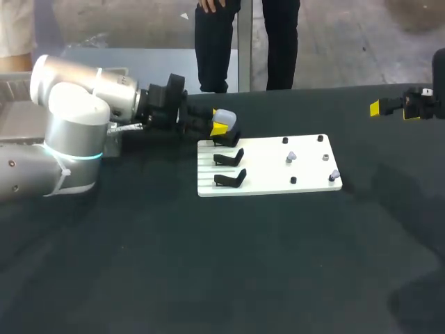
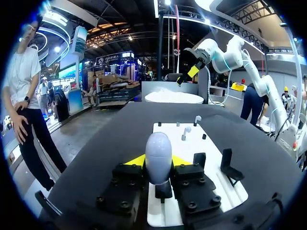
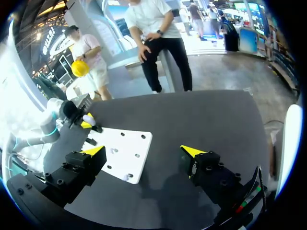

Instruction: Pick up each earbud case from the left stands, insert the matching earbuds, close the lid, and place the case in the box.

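A pale lavender earbud case [image 1: 224,117] stands upright over the rearmost black stand at the left end of the white board [image 1: 278,184]. My left gripper [image 1: 221,129] is shut on it. In the left wrist view its yellow fingertips [image 2: 137,160] press the earbud case [image 2: 158,151] from both sides, just above the stand [image 2: 163,190]. Two more black stands [image 1: 230,156] are bare. Small pale earbuds [image 1: 290,157] sit on pegs at the board's right half. My right gripper [image 1: 393,108] hangs open at the far right, well away from the white board [image 3: 125,152], with nothing between its fingers [image 3: 97,150].
A light grey box [image 1: 14,97] lies at the far left, behind my left arm. Small black pegs [image 1: 293,180] dot the board's right half. Dark tabletop [image 1: 229,264] stretches in front of the board and to its right.
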{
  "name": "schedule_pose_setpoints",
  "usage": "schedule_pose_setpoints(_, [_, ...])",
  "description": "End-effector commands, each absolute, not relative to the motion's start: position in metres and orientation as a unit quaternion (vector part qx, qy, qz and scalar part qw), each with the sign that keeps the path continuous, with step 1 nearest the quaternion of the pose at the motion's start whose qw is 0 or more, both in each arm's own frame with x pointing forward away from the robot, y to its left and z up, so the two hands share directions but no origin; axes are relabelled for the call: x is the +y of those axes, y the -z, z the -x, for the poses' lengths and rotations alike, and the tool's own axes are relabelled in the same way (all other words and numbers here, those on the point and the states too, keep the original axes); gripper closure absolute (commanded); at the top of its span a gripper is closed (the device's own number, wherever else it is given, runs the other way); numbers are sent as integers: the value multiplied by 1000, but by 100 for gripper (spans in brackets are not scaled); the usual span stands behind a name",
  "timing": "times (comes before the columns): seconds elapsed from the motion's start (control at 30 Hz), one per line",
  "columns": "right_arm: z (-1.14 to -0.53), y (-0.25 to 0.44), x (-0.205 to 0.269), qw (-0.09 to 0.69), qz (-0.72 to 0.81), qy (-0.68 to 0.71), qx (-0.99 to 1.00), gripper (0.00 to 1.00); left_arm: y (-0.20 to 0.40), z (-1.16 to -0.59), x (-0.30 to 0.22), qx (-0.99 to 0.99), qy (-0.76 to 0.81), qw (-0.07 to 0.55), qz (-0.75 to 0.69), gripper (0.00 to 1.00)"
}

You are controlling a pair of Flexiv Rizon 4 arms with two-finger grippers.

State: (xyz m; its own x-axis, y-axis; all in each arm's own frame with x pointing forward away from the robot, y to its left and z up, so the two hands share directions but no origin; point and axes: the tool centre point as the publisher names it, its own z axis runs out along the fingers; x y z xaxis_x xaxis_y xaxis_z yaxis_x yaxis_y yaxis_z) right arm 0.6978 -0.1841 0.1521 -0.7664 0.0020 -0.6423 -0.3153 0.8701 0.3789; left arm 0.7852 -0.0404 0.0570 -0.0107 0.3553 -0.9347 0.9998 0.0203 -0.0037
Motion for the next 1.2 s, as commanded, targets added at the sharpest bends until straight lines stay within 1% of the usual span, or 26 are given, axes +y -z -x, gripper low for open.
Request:
schedule_pose_setpoints(0.03, [-699,-151,-185,331,87,-241,908,0,-79,-778,-37,584,392,402,-586,100])
schedule_pose_setpoints(0.3, [-699,-151,-185,331,87,-241,908,0,-107,-768,-45,571,389,414,-593,100])
schedule_pose_setpoints(0.5, [-711,-150,-151,316,121,-222,914,0,-124,-762,-56,583,379,433,-574,100])
schedule_pose_setpoints(0.73, [-722,-148,-114,308,150,-237,909,0,-130,-762,-75,579,381,445,-567,100])
schedule_pose_setpoints(0.97, [-731,-150,-77,288,183,-244,908,0,-140,-767,-88,562,393,471,-555,100])
schedule_pose_setpoints(1.2, [-738,-154,-42,275,205,-264,901,0,-138,-766,-102,546,412,464,-564,100])
